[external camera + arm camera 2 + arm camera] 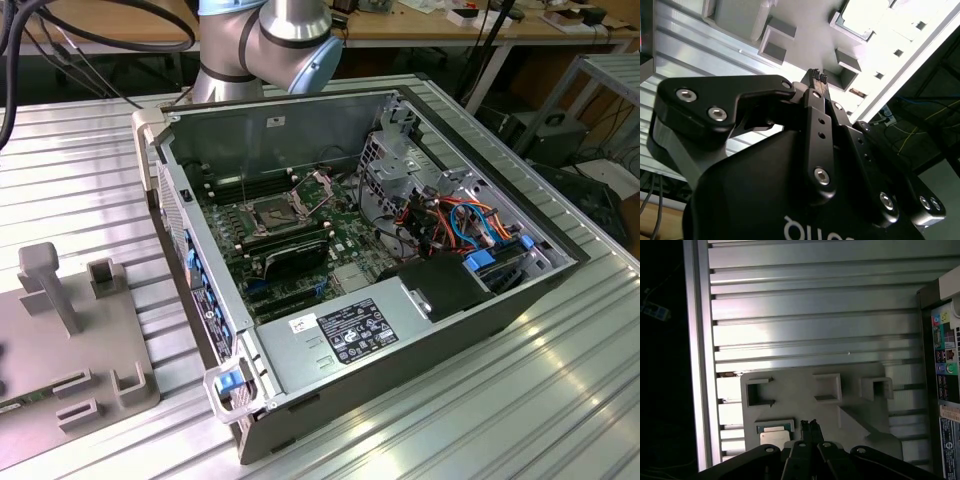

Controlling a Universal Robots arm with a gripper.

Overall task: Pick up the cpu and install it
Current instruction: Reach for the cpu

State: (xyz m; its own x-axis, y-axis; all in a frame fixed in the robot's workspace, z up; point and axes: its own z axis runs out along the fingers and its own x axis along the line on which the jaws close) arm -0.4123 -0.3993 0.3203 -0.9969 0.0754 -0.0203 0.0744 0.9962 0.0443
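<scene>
kid: what shows in the exterior view?
me: my arm (pixel 270 40) stands behind the open computer case (pixel 290 125) on the metal table (pixel 560 400). inside the case is a green board (pixel 345 245) with the square cpu socket (pixel 283 212) on it. the gray plate (pixel 40 390) lies on the table at the exterior view's left, beside the case.

kid: and in the first wrist view?
me: my claw (pixel 809 424) hangs over the gray plate (pixel 855 405). my fingertips (pixel 814 426) are pressed together and there is nothing between them. the cpu (pixel 775 435) lies flat in its little square holder on the plate. it is near my fingertips but they do not touch it. the back of the computer case (pixel 945 365) is just beside the plate.

kid: and in the second wrist view?
me: my claw (pixel 817 76) is closed here too, with both fingertips (pixel 813 75) tight together and holding nothing. the cpu (pixel 860 15) looks bright in its holder on the gray plate (pixel 800 50), apart from my claw.
</scene>
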